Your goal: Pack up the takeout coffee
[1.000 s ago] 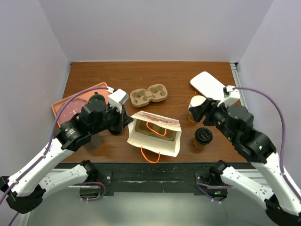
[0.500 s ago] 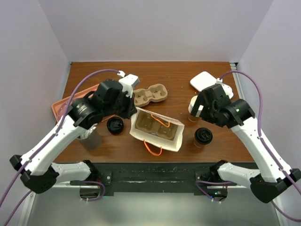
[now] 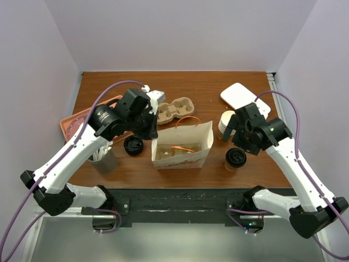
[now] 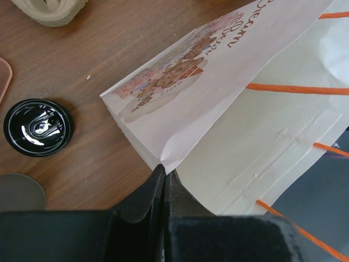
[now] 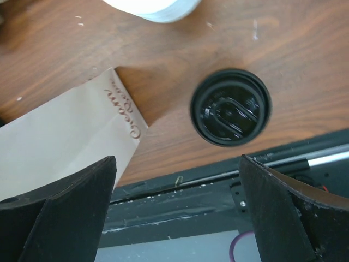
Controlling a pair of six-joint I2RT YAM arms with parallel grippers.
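The takeout coffee (image 3: 235,158), a tan paper cup with a black sip lid (image 5: 230,106), stands near the table's front right. A white paper bag (image 3: 182,144) with orange handles stands upright, mouth up, at the front middle. My left gripper (image 3: 153,130) is shut on the bag's upper left corner fold (image 4: 163,166), and the printed side (image 4: 218,65) spreads away from its jaws. Just above and behind the coffee hangs my right gripper (image 3: 238,136), its jaws wide open (image 5: 177,164) with nothing between them.
A loose black lid (image 3: 133,145) lies left of the bag. A pulp cup carrier (image 3: 175,109) sits behind it. A stack of lidless cups (image 3: 226,123) and a white flat pack (image 3: 242,98) are at the back right. A pink tray (image 3: 76,123) and metal cup (image 3: 103,159) are left.
My left gripper has turned the bag from tilted to upright. The right gripper's jaws have opened wide above the coffee.
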